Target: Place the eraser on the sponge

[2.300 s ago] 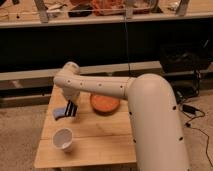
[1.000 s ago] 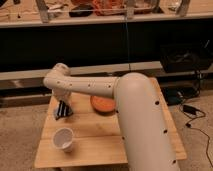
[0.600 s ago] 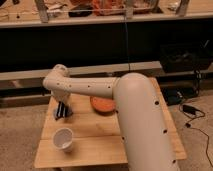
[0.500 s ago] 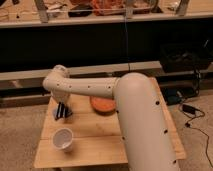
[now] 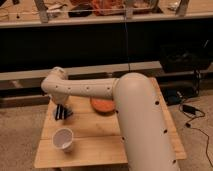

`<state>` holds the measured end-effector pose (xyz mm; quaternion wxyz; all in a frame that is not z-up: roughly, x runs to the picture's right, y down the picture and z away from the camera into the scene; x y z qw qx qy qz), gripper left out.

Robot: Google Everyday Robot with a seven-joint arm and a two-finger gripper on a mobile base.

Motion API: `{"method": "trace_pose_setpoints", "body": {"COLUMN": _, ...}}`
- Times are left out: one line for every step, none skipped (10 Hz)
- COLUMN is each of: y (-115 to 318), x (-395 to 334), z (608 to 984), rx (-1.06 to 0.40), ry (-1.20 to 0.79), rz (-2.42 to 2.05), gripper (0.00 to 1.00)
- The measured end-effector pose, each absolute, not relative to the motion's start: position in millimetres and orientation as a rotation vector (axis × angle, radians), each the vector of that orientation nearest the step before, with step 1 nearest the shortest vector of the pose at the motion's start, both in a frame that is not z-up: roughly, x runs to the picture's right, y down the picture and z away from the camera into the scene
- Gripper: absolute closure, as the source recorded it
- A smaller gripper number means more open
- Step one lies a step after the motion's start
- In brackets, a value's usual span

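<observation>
My gripper hangs low over the left part of the wooden table, pointing down from the white arm that reaches in from the right. A small blue-grey patch right beside it looks like the sponge, partly covered by the gripper. The eraser cannot be picked out; dark shapes at the gripper may be it or the gripper's own parts.
A white cup stands on the table just in front of the gripper. An orange bowl sits to its right, half hidden under the arm. A dark shelf runs behind the table, and cables lie on the floor at right.
Since 2.3 s ago the arm has swung left and the gripper has shifted left toward the table's left edge. Over the last half second it has hardly moved.
</observation>
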<state>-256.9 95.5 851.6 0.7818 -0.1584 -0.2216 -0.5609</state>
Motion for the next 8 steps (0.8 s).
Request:
{"method": "trace_pose_setpoints", "body": {"y": 96.7, "x": -257.6, "z": 851.4, "rx": -0.338, "ry": -0.482, "rz": -1.218, "gripper": 0.99}}
{"method": "trace_pose_setpoints", "body": {"y": 98.2, "x": -258.3, "z": 851.4, "rx": -0.335, "ry": -0.484, "rz": -1.222, "gripper": 0.99}}
{"method": "trace_pose_setpoints", "body": {"y": 100.0, "x": -260.3, "z": 850.6, "rx": -0.331, "ry": -0.487, "rz": -1.228, "gripper": 0.99}}
{"method": "trace_pose_setpoints", "body": {"y": 102.1, "x": -262.6, "z": 849.6, "rx": -0.327, "ry": -0.493, "rz": -1.234, "gripper": 0.99}}
{"method": "trace_pose_setpoints", "body": {"y": 102.5, "x": -262.3, "z": 849.5, "rx": -0.324, "ry": -0.496, "rz": -1.238, "gripper": 0.99}}
{"method": "trace_pose_setpoints", "body": {"y": 103.3, "x": -261.9, "z": 850.0, "rx": -0.322, "ry": -0.499, "rz": -1.242, "gripper": 0.99}}
{"method": "trace_pose_setpoints", "body": {"y": 103.3, "x": -261.5, "z": 850.0, "rx": -0.318, "ry": -0.504, "rz": -1.248, "gripper": 0.99}}
{"method": "trace_pose_setpoints", "body": {"y": 104.4, "x": -261.6, "z": 850.3, "rx": -0.316, "ry": -0.508, "rz": -1.251, "gripper": 0.99}}
